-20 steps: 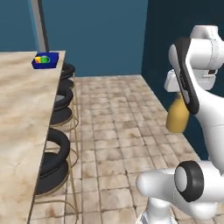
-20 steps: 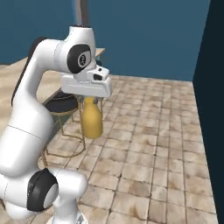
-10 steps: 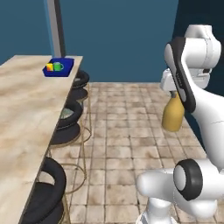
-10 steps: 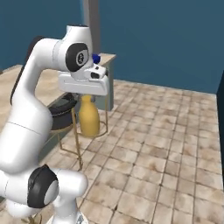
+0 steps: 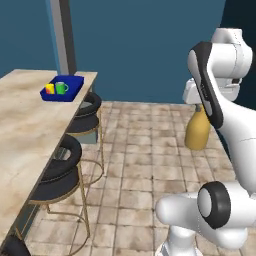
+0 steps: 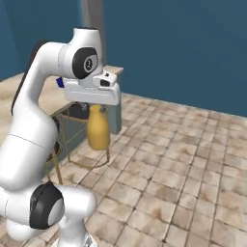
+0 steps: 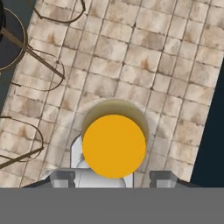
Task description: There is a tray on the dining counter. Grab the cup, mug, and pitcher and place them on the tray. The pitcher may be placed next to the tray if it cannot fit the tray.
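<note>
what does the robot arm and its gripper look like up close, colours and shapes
The arm is built of glossy white, rounded links with dark grey to black discs and bands at the joints. The gripper hangs from a flat, boxy white hand with a small dark mark on top. No loose cables are visible.

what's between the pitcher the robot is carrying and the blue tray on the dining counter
In the left base view, tiled floor and black bar stools along the dining counter separate the pitcher, hanging in the jaws, from the tray.

- You see a big white arm (image 5: pixel 235 125) made of smooth, round parts.
- Its joints are dark grey circles.
- A boxy white hand (image 6: pixel 92 91) sits at its end.
</note>
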